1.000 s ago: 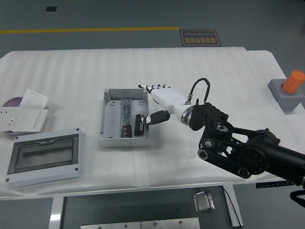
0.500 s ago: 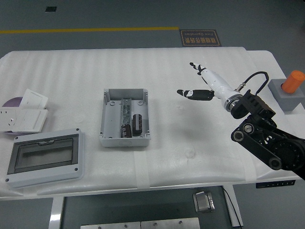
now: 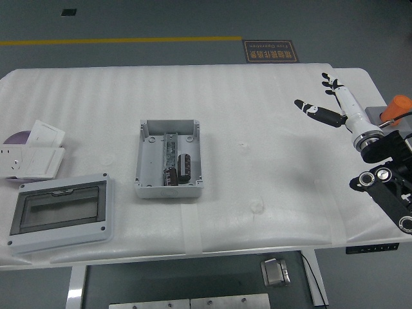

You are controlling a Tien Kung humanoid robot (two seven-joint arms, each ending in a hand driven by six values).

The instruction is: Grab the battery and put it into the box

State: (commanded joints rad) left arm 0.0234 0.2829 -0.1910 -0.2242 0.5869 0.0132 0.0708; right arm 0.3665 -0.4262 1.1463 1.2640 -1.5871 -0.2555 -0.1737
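Two batteries sit inside your open grey box [image 3: 168,158]; your right hand [image 3: 336,107] hangs over the table's right edge, fingers spread, holding nothing.

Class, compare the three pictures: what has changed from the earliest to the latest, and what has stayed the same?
The right hand let go of a battery in the grey box, then drew back to the right, fingers spread and empty, near the table's right edge. The box, lid and white plates did not move.
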